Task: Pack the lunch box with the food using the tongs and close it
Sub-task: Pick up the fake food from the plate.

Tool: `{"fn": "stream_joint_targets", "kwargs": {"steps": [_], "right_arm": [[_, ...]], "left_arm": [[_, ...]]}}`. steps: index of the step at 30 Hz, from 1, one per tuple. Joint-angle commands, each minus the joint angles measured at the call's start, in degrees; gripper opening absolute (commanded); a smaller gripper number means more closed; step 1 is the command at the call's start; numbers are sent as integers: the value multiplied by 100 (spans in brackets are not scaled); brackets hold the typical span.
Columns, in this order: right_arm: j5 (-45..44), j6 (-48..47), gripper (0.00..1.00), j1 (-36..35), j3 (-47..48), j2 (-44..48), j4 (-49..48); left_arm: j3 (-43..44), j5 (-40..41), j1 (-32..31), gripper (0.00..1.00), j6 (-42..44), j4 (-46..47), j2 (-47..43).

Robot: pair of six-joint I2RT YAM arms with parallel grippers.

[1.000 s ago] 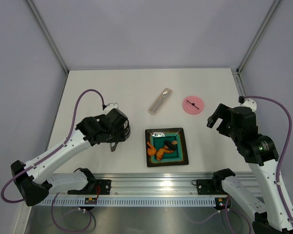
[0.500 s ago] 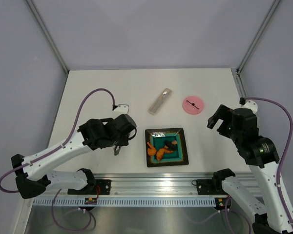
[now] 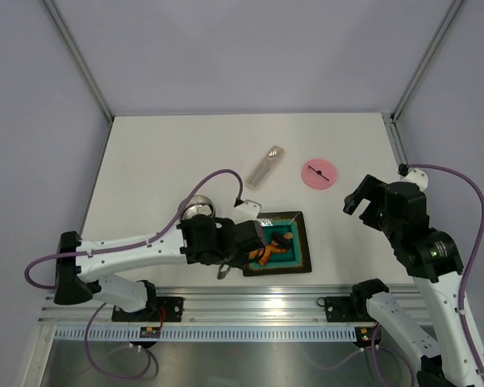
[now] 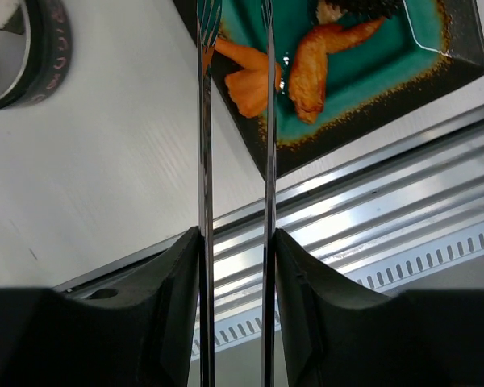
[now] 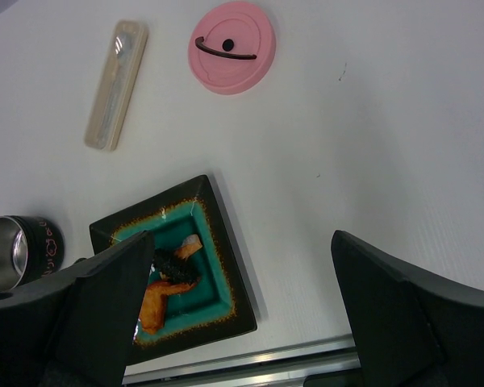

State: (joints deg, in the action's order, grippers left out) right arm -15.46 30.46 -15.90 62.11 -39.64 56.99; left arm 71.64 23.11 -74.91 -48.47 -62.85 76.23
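Note:
My left gripper (image 4: 235,235) (image 3: 248,238) is shut on the tongs (image 4: 203,161), one slim arm against each finger. The tongs' tips, a little apart, reach over the left part of the teal plate (image 4: 460,56) (image 3: 276,216), by the orange food (image 4: 306,64) (image 3: 273,250) (image 5: 157,302). The lunch box (image 3: 198,208) (image 4: 16,48) (image 5: 8,250), a steel tin, stands open left of the plate. Its pink lid (image 3: 319,174) (image 5: 230,47) lies at the back right. Right of the plate, my right gripper (image 3: 359,197) (image 5: 240,242) hovers open and holds nothing.
A flat silvery utensil (image 3: 264,167) (image 5: 115,85) lies behind the plate. The metal rail (image 3: 242,302) runs along the table's near edge, just in front of the plate. Walls close in the table at the back and on both sides.
The left arm has swung right with the tongs, from beside the tin to the plate's left edge, uncovering the tin. The right arm has not moved.

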Motion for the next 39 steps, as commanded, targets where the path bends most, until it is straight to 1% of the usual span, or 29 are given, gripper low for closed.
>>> {"fn": "stream_joint_targets", "kwargs": {"steps": [1, 5, 7, 10, 12, 17, 22, 25, 28, 32, 36, 39], "right_arm": [[-45, 74, 99, -1, 12, 44, 14], [-53, 66, 99, -1, 38, 61, 31], [-97, 74, 100, -1, 47, 105, 58], [-106, 101, 99, -1, 21, 193, 40], [-88, 109, 99, -1, 21, 211, 49], [-45, 118, 99, -1, 21, 176, 58], [-36, 136, 100, -1, -5, 246, 66], [-18, 136, 100, -1, -6, 264, 84], [-36, 127, 100, -1, 3, 264, 110], [-9, 136, 100, -9, -14, 281, 93], [8, 127, 99, -1, -14, 264, 75], [0, 118, 99, -9, -32, 272, 67]], "left_arm": [[289, -148, -234, 43, -102, 466, 182], [228, -553, -296, 48, -119, 888, 252], [88, -667, -287, 48, -189, 1143, 217], [-88, -668, -287, 54, -408, 1503, 95], [-89, -633, -278, 57, -531, 1582, 103], [-44, -554, -234, 60, -655, 1556, 314], [-246, -615, 12, 60, -1042, 1705, 200], [-343, -624, 91, 63, -1147, 1732, 138], [-440, -694, 153, 64, -1217, 1811, 156], [-747, -861, 266, 63, -1297, 2205, 156], [-1134, -1247, 442, 61, -1349, 2742, 33], [-1301, -1344, 522, 58, -1350, 2954, -64]]}}
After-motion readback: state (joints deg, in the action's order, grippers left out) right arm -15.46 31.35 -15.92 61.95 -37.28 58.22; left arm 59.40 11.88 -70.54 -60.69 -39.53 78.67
